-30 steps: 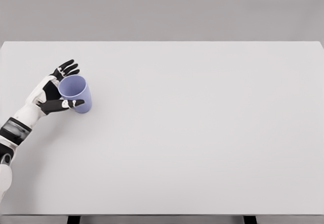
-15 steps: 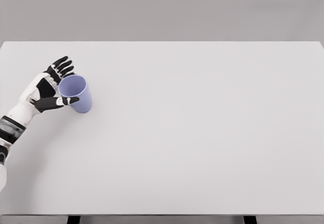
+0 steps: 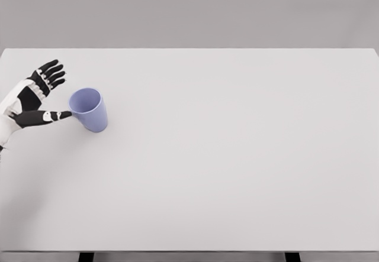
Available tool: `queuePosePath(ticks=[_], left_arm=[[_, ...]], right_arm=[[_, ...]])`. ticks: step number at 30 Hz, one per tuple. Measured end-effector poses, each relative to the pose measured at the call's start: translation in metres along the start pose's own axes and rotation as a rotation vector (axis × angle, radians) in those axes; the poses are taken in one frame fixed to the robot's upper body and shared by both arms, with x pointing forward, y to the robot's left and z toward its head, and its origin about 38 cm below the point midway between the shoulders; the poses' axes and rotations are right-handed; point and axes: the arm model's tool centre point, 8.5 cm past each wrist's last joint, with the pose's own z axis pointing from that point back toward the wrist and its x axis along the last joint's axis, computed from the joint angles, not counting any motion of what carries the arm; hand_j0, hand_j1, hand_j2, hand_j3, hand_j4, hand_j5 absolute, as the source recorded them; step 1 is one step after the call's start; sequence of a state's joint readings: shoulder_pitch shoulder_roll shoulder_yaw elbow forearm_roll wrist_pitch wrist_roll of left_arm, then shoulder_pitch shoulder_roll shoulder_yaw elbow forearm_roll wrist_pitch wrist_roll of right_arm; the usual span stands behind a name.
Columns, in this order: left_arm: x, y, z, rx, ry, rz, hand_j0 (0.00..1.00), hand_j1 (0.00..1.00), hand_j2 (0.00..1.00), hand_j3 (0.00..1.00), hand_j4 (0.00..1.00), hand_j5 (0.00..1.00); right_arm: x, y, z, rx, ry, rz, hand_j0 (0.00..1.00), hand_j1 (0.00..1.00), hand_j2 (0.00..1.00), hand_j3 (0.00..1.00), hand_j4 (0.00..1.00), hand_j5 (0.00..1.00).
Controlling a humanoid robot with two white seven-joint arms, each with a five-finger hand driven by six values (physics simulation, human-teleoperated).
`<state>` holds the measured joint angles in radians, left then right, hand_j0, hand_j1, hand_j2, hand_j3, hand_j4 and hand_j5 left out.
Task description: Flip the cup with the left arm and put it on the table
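We see the lavender cup (image 3: 89, 109) standing mouth-up on the tabletop (image 3: 237, 155) near its left edge. Our left hand (image 3: 32, 102) hangs just beside it, fingers spread, holding nothing. We judge the placing done; next we retreat clear.

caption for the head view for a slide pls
Left hand, fingers spread, beside an upright lavender cup standing mouth-up near the left end of the white table.

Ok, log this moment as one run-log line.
phase: release done | left hand: open, apart from cup, backing off leftward | lilac plastic cup: upright on white table, mouth up | right arm: out of view
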<state>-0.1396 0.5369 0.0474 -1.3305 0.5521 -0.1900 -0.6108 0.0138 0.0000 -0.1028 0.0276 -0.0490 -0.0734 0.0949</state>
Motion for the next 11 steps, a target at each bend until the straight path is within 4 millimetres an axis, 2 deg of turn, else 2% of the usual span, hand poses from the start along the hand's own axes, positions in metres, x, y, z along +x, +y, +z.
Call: queuePosePath(ticks=[2, 5, 11], left_arm=[[0.017, 0.012, 0.004, -0.016, 0.009, -0.060, 1.00, 1.00, 1.00, 1.00, 1.00, 1.00], [0.042, 0.014, 0.003, -0.064, 0.004, -0.146, 1.00, 1.00, 1.00, 1.00, 1.00, 1.00], [0.086, -0.013, -0.012, -0.183, -0.052, -0.317, 1.00, 1.00, 1.00, 1.00, 1.00, 1.00]], right_arm=[[0.000, 0.000, 0.000, 0.000, 0.000, 0.000, 1.00, 1.00, 1.00, 1.00, 1.00, 1.00], [0.000, 0.000, 0.000, 0.000, 0.000, 0.000, 1.00, 1.00, 1.00, 1.00, 1.00, 1.00], [0.000, 0.000, 0.000, 0.000, 0.000, 0.000, 1.00, 1.00, 1.00, 1.00, 1.00, 1.00]])
